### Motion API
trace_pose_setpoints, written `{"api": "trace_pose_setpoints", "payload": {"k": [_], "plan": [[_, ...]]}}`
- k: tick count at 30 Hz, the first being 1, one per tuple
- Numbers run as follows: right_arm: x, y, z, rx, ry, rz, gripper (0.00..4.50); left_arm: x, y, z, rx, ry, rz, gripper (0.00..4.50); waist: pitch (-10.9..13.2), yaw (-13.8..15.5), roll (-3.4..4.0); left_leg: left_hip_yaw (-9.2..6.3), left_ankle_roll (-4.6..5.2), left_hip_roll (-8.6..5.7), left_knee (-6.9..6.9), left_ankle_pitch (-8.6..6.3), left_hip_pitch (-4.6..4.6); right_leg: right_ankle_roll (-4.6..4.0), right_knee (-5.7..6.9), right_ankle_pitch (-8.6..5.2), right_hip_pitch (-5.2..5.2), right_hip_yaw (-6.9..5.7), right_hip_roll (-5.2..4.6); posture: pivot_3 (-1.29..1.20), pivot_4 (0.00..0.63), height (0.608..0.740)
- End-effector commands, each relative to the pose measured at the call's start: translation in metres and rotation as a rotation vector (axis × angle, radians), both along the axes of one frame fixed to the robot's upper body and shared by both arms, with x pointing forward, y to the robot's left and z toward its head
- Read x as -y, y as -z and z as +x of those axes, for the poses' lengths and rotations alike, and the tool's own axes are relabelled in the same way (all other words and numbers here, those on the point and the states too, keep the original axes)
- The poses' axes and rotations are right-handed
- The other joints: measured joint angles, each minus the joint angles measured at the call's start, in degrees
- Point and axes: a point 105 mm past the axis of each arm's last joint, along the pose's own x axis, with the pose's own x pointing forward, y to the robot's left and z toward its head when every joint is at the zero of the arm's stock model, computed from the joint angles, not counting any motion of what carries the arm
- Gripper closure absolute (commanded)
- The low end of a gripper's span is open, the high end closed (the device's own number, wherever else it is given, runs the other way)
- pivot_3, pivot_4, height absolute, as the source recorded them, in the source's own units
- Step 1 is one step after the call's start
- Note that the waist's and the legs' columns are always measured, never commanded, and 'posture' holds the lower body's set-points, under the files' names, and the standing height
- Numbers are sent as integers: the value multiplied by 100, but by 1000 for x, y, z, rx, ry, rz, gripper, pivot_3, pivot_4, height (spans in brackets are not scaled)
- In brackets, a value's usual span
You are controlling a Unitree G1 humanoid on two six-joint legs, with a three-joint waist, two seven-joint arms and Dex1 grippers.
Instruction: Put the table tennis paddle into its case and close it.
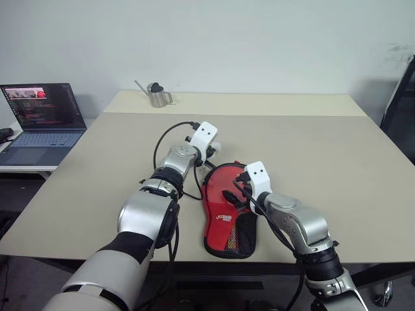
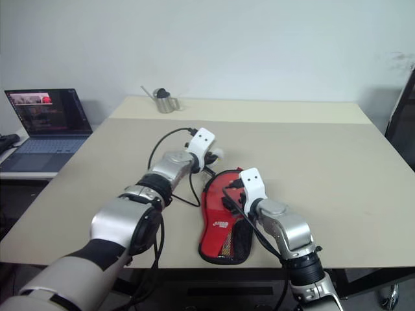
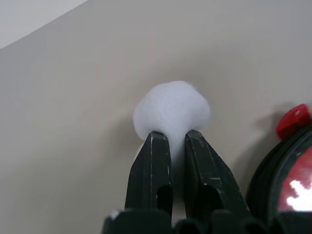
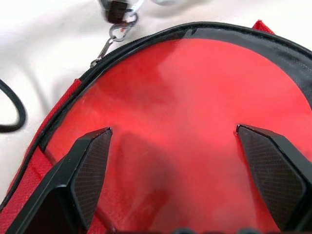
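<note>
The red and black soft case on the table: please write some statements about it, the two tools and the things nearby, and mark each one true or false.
1. The soft red-and-black paddle-shaped case lies flat on the beige table. True.
2. The left tool is shut on a white fluffy ball. True.
3. The right tool is clamped on the case's edge. False: its fingers stand wide open over the red face.
4. The small metal watering can touches the case. False: it stands apart, at the table's far edge.
</note>
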Motion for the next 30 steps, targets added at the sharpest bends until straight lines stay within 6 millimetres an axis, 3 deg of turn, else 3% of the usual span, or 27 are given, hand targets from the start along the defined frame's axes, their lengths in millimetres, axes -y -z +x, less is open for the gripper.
{"api": "trace_pose_setpoints", "payload": {"k": [1,14,21,30], "plan": [[2,44,-18,-188,10,-49,0,16,-36,6,135,21,12,4478,0,-10,0,0,0,0,-1,0,0,0,0,0,0,0,0,0,150,740],[-13,65,-53,-262,25,-48,0,65,-47,-1,305,115,194,4479,-36,-13,-30,0,0,0,0,0,5,3,0,-1,5,1,1,0,150,740],[-18,72,-74,-299,48,-33,0,112,-66,-15,435,229,253,4479,-58,-5,-57,0,-1,0,-1,0,6,5,-8,-2,10,1,0,0,150,740],[-16,73,-84,-311,72,-32,0,165,-84,-39,579,371,307,4479,-59,65,-58,-1,-1,-3,-3,0,5,7,-17,-3,11,0,-1,0,150,740]]}}
